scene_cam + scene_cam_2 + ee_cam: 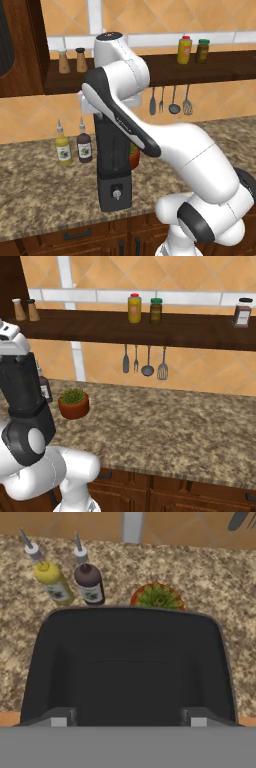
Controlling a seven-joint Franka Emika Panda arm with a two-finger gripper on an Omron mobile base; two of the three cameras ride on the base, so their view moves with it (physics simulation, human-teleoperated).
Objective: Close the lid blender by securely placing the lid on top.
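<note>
Blender: upright near counter front edge, directly beneath hand; dark square top (lid or open rim, cannot tell). Gripper: grip state cannot tell. Beyond: yellow bottle, dark bottle, potted plant.

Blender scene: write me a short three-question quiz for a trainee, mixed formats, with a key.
1. True or false: in the left base view, the two squeeze bottles stand to the right of the blender.
2. In the hand view, which thing stands on the counter just beyond the blender? A) potted plant B) kettle C) mug
3. Fill in: ___ utensils hang under the shelf.
Key: 1 false, they stand to its left; 2 A; 3 four.
</note>
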